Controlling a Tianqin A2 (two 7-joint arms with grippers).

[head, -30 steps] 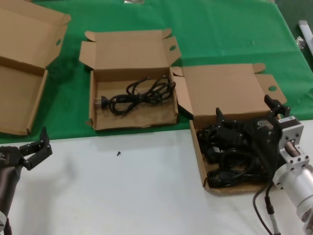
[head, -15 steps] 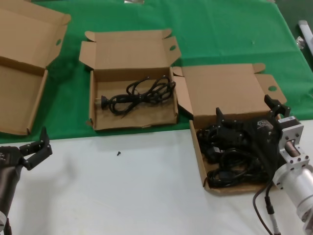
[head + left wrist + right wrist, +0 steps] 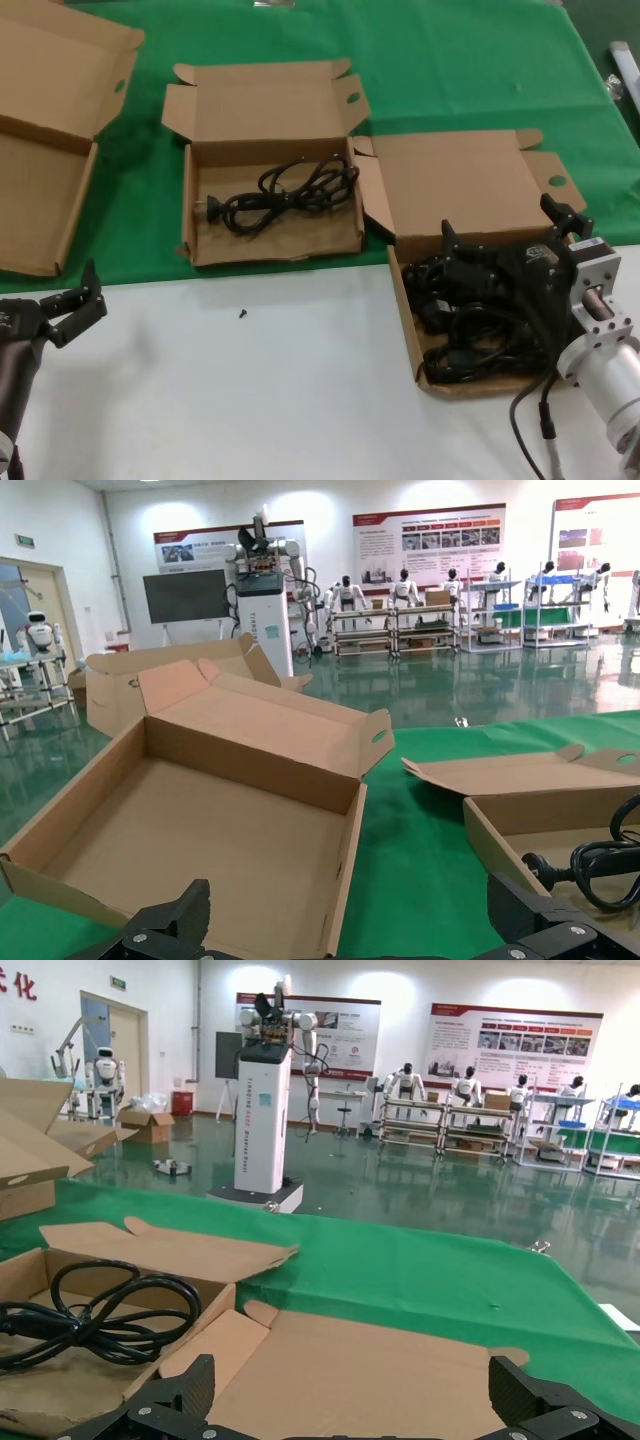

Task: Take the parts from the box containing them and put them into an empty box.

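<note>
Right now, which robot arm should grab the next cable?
The right arm, probably. Its hand hangs open right over the cables in the full box. The left hand is open too, but far off, over the white table.

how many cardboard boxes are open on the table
3. A big empty box at far left, a middle box holding one black cable, and a right box of cables with the right gripper over it.

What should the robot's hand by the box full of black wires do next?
Probably close the right gripper on a cable. It sits open over the tangled black cables in the right-hand box, holding nothing, and the middle box has one cable so far.
</note>
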